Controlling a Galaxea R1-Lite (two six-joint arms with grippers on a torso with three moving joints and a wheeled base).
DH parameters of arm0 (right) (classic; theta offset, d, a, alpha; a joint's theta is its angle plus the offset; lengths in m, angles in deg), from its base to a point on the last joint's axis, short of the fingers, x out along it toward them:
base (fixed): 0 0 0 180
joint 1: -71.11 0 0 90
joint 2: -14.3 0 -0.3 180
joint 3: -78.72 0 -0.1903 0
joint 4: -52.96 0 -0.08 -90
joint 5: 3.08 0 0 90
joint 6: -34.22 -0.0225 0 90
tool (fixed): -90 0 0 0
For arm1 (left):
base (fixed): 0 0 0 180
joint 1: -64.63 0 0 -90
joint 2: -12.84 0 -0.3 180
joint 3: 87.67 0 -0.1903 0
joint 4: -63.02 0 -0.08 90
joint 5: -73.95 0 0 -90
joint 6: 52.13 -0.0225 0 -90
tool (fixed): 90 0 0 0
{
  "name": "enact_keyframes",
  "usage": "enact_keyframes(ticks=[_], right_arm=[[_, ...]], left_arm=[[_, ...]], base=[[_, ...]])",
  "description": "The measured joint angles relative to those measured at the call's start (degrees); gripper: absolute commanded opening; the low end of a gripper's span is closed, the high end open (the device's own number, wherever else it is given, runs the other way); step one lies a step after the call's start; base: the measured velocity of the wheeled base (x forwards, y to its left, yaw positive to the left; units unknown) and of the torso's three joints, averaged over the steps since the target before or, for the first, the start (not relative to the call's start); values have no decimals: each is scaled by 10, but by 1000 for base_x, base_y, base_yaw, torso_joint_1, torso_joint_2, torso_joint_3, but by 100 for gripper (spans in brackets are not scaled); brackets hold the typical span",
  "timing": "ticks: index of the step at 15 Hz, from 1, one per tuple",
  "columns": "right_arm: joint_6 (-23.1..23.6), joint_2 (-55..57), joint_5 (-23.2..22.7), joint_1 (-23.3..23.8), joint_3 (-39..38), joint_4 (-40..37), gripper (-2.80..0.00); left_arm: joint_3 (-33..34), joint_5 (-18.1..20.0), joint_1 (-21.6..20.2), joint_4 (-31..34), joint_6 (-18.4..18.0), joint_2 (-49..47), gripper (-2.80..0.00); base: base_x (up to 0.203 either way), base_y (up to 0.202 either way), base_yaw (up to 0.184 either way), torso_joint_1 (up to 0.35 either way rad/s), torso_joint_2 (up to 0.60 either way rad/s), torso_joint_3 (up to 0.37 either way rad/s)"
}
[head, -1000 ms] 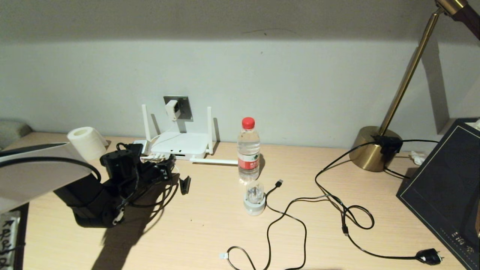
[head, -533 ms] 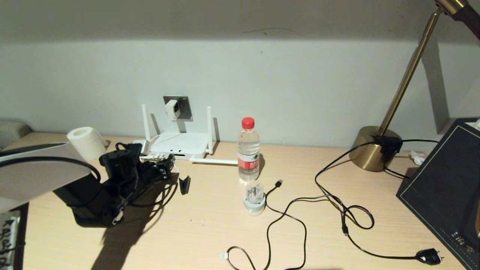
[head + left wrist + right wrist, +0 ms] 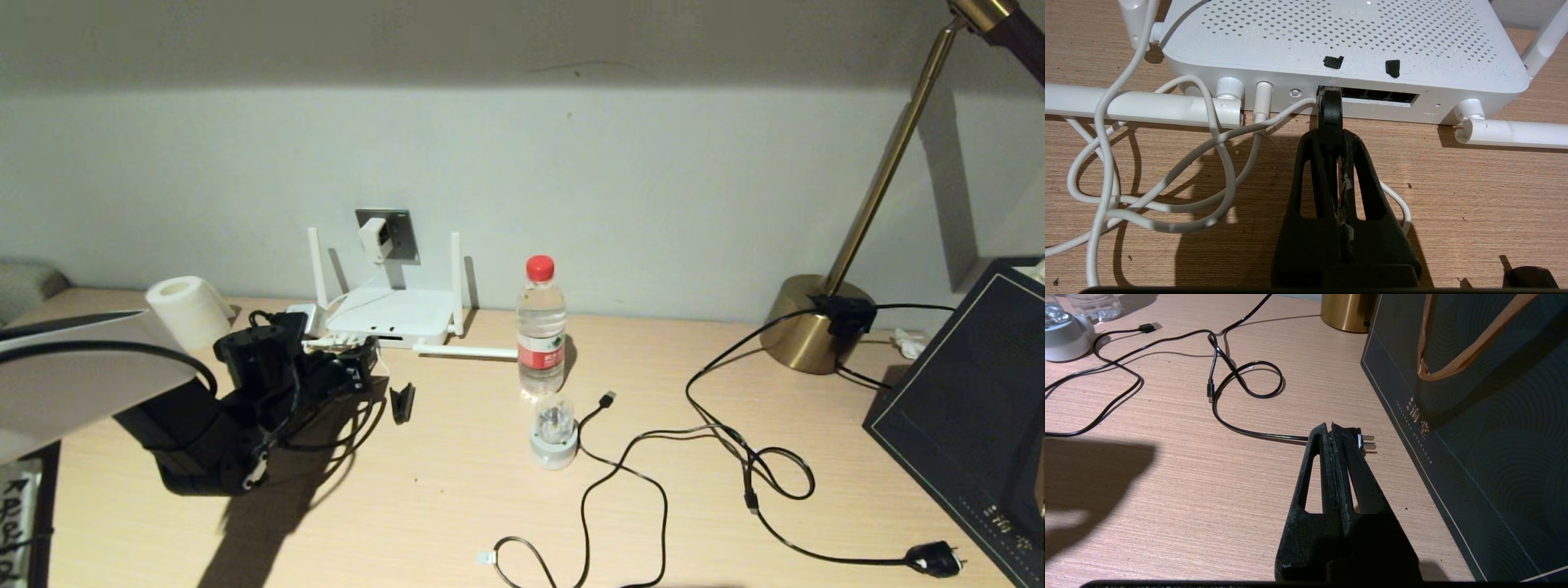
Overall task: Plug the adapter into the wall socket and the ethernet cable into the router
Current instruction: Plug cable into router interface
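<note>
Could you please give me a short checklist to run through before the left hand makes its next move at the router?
1. Adapter seated in the wall socket: ok, it sits on the plate.
2. Left hand shut on the ethernet cable plug: ok, fingers closed around its black boot.
3. Plug lined up with the router port row: ok, its tip sits at the row's end opening.
4. Plug fully clicked in: cannot tell, the hand hides the joint.
5. Adapter's white cord clear of the port: not ok, one strand runs right against the plug.
6. Right hand out of the way: ok, shut and empty beside the dark bag.
</note>
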Motion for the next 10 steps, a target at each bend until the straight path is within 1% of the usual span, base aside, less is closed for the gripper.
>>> enact_keyframes(ticks=[10], right_arm=[[0,0,0,0,0,0,-280]], left_arm=[[-17,0,1,4,0,-4,-280]], base=[[0,0,0,0,0,0]])
